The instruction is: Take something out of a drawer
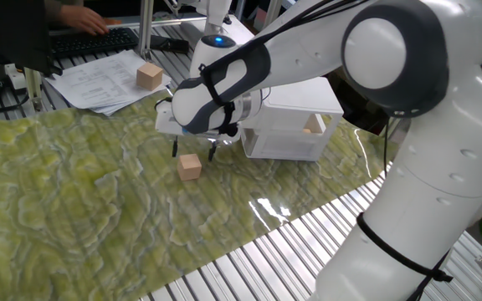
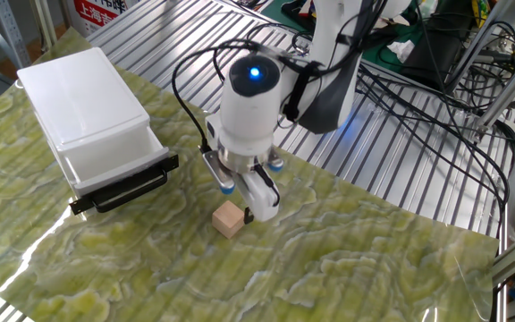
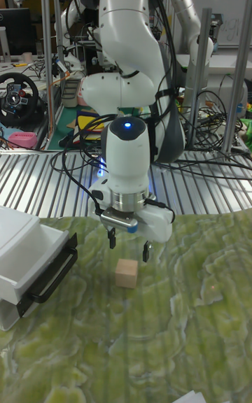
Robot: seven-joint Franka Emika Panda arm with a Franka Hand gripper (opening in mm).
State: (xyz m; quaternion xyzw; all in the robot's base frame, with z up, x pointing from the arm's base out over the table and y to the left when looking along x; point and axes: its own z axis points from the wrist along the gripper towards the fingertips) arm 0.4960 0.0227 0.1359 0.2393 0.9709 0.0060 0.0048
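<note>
Small wooden cube (image 3: 127, 273) sits on the green-patterned worktop (image 1: 74, 201), outside the drawer (image 2: 114, 165); drawer is pulled open, black bar handle (image 2: 123, 190) facing out. Claw (image 3: 127, 245) hangs just above the cube, fingers spread, empty, tips clear of the cube's top. In the tall fixed view the cube lies at 6 o'clock from the claw, directly under the gap. Cube has no long axis, equal faces, so grip direction matters little. Only one arm here.

From the cube, the cabinet (image 2: 83, 107) lies at about 10 o'clock in the other fixed view, apart from it, a strip of worktop between. Open mat at 3, 6 and 9 o'clock of the cube, nothing close by to bump.

Judgement: cube looks already out of the drawer and set down; task near done, straight lift-off is the safe exit.

A bigger tan block (image 1: 149, 75) lies on papers (image 1: 99, 79) at the far edge, well apart.
</note>
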